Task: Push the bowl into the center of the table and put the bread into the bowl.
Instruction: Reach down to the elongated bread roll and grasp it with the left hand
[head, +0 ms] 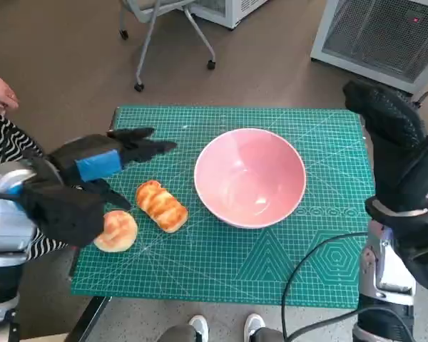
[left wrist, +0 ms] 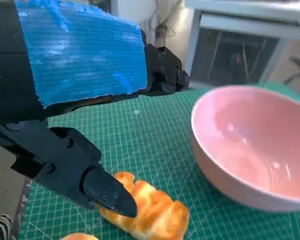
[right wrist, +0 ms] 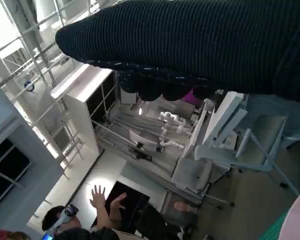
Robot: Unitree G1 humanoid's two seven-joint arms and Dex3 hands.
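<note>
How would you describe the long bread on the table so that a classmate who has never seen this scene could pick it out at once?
Start at the green cutting mat covering the table and find the big pink bowl near its middle. Beside the bowl, toward the blue-taped left hand, lie two breads. The long bread is the one nearer the bowl: an elongated, golden-striped loaf, unlike the round bun at the mat's edge.

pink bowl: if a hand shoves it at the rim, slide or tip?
The pink bowl has high, rounded walls that seem to narrow toward the base, so a rim-level push may rock it; pushing low on the wall looks safer. Its glossy surface suggests it will slip against fingers. It sits empty on the green mat, so it is probably light and may skid quickly.
</note>
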